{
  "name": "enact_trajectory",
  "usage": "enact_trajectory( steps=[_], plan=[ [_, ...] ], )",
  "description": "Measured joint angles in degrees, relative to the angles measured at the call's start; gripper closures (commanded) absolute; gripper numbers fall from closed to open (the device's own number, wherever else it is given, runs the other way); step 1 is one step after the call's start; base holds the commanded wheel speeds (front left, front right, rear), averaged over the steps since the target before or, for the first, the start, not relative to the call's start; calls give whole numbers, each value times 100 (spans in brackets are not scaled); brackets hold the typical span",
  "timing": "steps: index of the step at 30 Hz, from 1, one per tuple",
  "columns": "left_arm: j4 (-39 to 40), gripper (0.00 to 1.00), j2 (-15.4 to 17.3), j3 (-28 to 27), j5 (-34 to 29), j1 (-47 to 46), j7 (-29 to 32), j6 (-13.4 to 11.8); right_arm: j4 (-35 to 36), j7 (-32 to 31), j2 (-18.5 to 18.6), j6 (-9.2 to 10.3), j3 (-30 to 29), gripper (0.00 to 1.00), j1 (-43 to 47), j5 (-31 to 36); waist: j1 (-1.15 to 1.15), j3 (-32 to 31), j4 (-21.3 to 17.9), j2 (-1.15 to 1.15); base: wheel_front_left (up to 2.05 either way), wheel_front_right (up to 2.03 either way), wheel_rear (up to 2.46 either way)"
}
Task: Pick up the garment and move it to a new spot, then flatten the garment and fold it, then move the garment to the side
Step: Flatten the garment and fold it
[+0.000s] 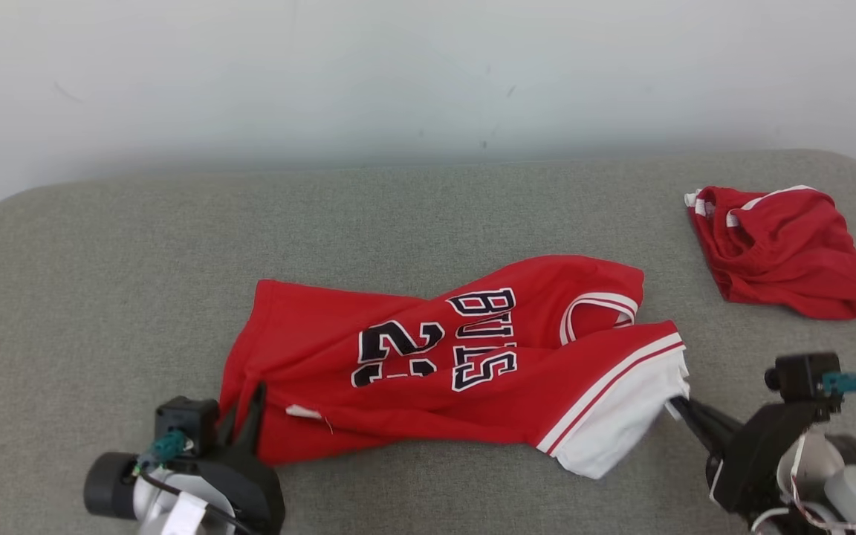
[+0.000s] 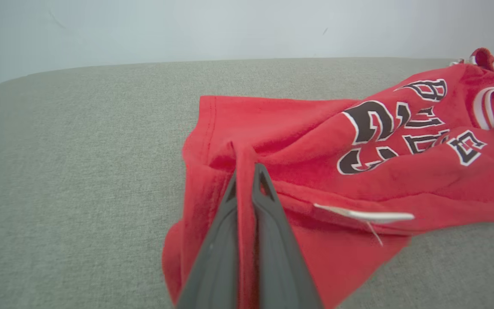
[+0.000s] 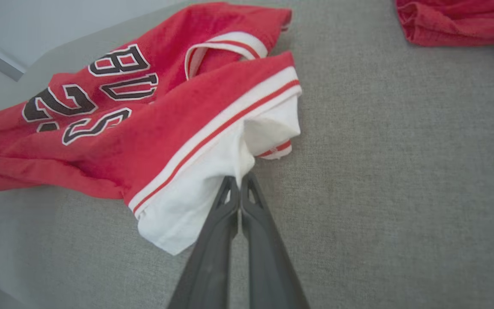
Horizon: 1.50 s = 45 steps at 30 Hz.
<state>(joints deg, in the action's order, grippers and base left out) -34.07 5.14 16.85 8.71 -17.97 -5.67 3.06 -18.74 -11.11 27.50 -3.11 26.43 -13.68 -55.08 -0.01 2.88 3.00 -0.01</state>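
Note:
A red basketball jersey [image 1: 428,364] with black lettering and a white-trimmed sleeve lies crumpled across the middle of the grey cushion. My left gripper [image 1: 246,405] is shut on the jersey's red hem at its left end; in the left wrist view a fold of red cloth [image 2: 245,171] runs pinched between the two fingers. My right gripper [image 1: 677,405] is shut on the white sleeve edge [image 3: 238,171] at the jersey's right end, the fingers closed together on the cloth [image 3: 240,182].
A second red garment [image 1: 777,249] lies bunched at the far right of the cushion [image 1: 101,297]. A pale wall rises behind the cushion's back edge. Bare grey fabric stretches to the left and in front of the jersey.

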Motion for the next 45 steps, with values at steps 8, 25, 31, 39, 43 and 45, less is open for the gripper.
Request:
enact_trajectory(
  steps=[8, 25, 31, 39, 43, 45],
  plan=[
    [552, 100, 250, -312, 143, -303, -102, 41, 278, -111, 75, -100, -124, 100, -656, -69, 1, -2, 3, 0, 0, 0, 0],
    [743, 100, 209, -391, 267, -681, -200, 23, -257, -369, 311, -252, -171, 100, -1745, -4, 1, 214, -78, 1, 0, 0, 0],
    [530, 100, 166, -204, 267, 143, -221, 32, -331, -343, 285, -296, -21, 100, -896, -112, 1, 165, -57, 1, 0, 0, 0],
    [446, 89, 166, -182, 285, 472, -250, 23, -353, -247, 211, -322, 75, 100, -414, -224, 0, 101, -50, 0, 0, 0, 0],
    [336, 100, 133, -171, 303, 492, -242, 23, -370, -214, 135, -343, 122, 100, -400, -224, 1, 41, -44, 1, 0, 0, 0],
    [292, 100, 122, -166, 304, 499, -241, 23, -374, -197, 101, -344, 148, 100, -341, -224, 0, 7, -38, 1, 0, 0, 0]
  ],
)
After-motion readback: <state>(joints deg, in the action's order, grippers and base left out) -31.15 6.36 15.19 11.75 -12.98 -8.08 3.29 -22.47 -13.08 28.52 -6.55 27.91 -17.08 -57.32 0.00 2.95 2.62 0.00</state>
